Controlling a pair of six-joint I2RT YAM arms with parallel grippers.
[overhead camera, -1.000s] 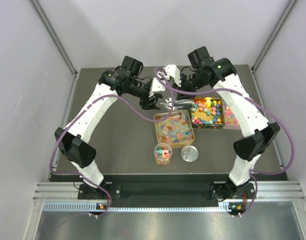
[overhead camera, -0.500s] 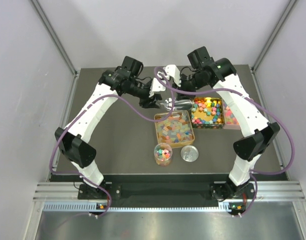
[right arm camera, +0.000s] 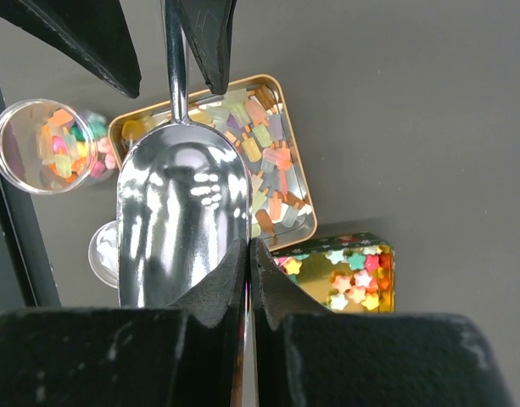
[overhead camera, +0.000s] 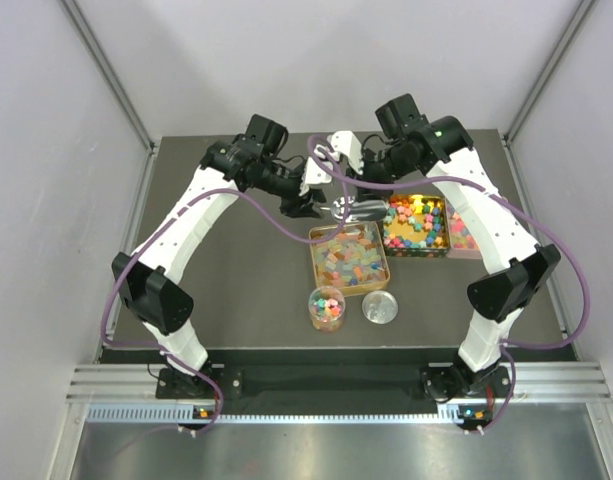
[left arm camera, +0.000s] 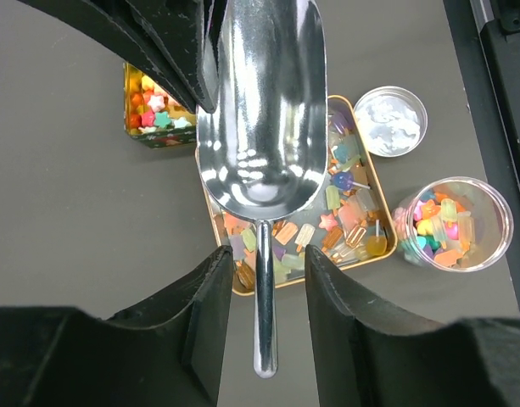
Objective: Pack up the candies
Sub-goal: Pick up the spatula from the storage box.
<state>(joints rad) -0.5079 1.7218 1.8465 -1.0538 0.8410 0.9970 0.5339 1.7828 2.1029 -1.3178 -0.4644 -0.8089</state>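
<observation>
Seen from above, the dark grey counter [overhead camera: 236, 280] carries a gold-rimmed square tin [overhead camera: 313, 262] near its middle, filled with pale popsicle-shaped candies [overhead camera: 346, 262]. A dark square tin of bright star-shaped pieces [overhead camera: 414, 225] sits just beside it toward the right edge, with a pink box [overhead camera: 464, 235] beyond that. Toward the near edge stand a clear round cup [overhead camera: 326, 307] partly filled with mixed-colour candies and, next to it, a round silver lid [overhead camera: 380, 307]. Both arms meet above the far side of the gold tin, where a shiny metal scoop [overhead camera: 364, 208] hangs between them. The left wrist camera shows the left jaws released, one finger on each side of the scoop's thin handle with a gap on both sides. The scoop bowl [left arm camera: 260, 127] looks empty and hovers over the gold tin, with the cup [left arm camera: 455, 225] and lid [left arm camera: 394, 120] off to the right of that view. The right wrist camera shows the right jaws clenched on the rim of the scoop bowl [right arm camera: 183, 220], above the gold tin and the star tin [right arm camera: 344, 280].
</observation>
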